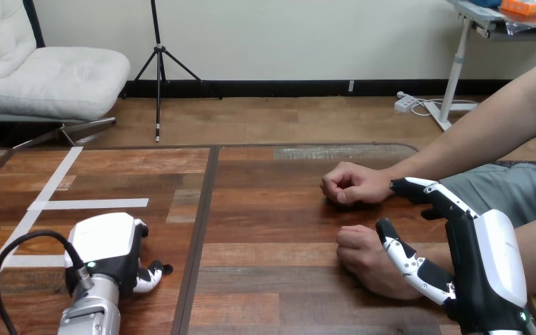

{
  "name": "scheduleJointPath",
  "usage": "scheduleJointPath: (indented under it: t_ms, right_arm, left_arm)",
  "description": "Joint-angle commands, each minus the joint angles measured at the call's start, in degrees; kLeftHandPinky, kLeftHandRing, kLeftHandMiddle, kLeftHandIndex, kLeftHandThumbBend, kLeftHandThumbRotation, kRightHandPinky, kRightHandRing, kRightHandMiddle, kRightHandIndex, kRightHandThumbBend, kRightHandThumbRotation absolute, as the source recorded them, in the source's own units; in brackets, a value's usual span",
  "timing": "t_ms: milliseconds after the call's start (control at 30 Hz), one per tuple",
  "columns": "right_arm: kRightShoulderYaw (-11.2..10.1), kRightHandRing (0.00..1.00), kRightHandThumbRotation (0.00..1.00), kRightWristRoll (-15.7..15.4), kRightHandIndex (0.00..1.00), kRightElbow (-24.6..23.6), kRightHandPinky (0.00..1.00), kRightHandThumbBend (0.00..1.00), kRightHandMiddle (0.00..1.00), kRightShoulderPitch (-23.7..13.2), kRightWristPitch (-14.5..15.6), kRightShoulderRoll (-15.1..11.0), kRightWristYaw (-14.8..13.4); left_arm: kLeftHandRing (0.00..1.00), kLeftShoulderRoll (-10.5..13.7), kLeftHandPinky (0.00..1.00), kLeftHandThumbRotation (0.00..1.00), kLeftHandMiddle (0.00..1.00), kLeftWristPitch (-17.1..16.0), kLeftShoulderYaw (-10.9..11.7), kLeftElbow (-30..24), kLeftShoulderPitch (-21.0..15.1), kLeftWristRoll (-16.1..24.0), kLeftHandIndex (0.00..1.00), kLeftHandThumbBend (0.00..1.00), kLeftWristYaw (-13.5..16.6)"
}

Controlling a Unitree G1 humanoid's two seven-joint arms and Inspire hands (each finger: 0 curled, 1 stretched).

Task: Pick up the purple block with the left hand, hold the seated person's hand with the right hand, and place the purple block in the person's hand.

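Two of the person's hands rest on the desk as loose fists, knuckles toward 9 o'clock. The person's nearer hand sits at about 4 o'clock on the desk and the person's farther hand at about 2 o'clock, a strip of bare wood between them. Where the purple block lies cannot be told.

At 5 o'clock the right robot hand stands on edge, unclenched and grasping nothing. Its smooth white shell faces sideways over a black frame. Its jointed black-and-white thumb slants across the nearer hand toward 10 o'clock, but whether it touches cannot be told. Its bent fingers reach to just beside the wrist of the farther hand.

At 7 o'clock, well apart from both fists, the left robot hand lies knuckles-up on the desk. It has a glossy, rounded white shell on a black body, ahead of a ribbed silver forearm. Whether it grips anything cannot be told.

The desk is of reddish-brown planks with streaked grain. A dark seam splits it from 12 to 6 o'clock. Flat white tape strips cross its 9 o'clock side.
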Motion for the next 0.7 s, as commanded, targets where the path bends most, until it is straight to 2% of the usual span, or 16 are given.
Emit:
scheduleJointPath:
  t_ms: [0, 33, 200, 367, 667]
  right_arm:
    - [-0.95, 0.73, 0.39, 0.2, 0.71, -3.16, 0.65, 0.4, 0.73, -2.27, -0.29, -0.71, 0.36]
    - [-0.95, 0.73, 0.4, 0.22, 0.71, -3.18, 0.65, 0.4, 0.73, -2.26, -0.25, -0.71, 0.4]
    - [-1.0, 0.74, 0.41, 0.13, 0.71, -3.34, 0.65, 0.4, 0.73, -2.16, -0.05, -0.85, 0.6]
    - [-1.06, 0.74, 0.41, -0.09, 0.71, -3.52, 0.66, 0.39, 0.73, -2.1, 0.08, -0.95, 0.74]
    - [-1.25, 0.74, 0.42, -0.12, 0.71, -3.73, 0.66, 0.39, 0.73, -1.98, 0.31, -0.98, 1.14]
  left_arm:
    - [0.41, -0.08, 0.33, 0.13, 0.49, -1.65, 0.55, 2.7, -1.74, -2.51, 0.59, 0.59, 2.21]
    - [0.39, -0.11, 0.31, 0.08, 0.46, -1.91, 0.63, 2.88, -1.72, -2.95, 0.56, 0.6, 2.67]
    - [0.37, -0.35, 0.29, 0.03, 0.44, -2.83, 1.16, 3.81, -1.81, -5.32, 0.5, 0.61, 3.79]
    - [0.36, -0.36, 0.29, 0.01, 0.43, -2.9, 0.97, 4.75, -2.18, -6.46, 0.45, 0.61, 4.22]
    - [0.36, -0.17, 0.29, 0.0, 0.43, -3.23, 0.6, 5.49, -2.38, -8.0, 0.43, 0.63, 4.79]
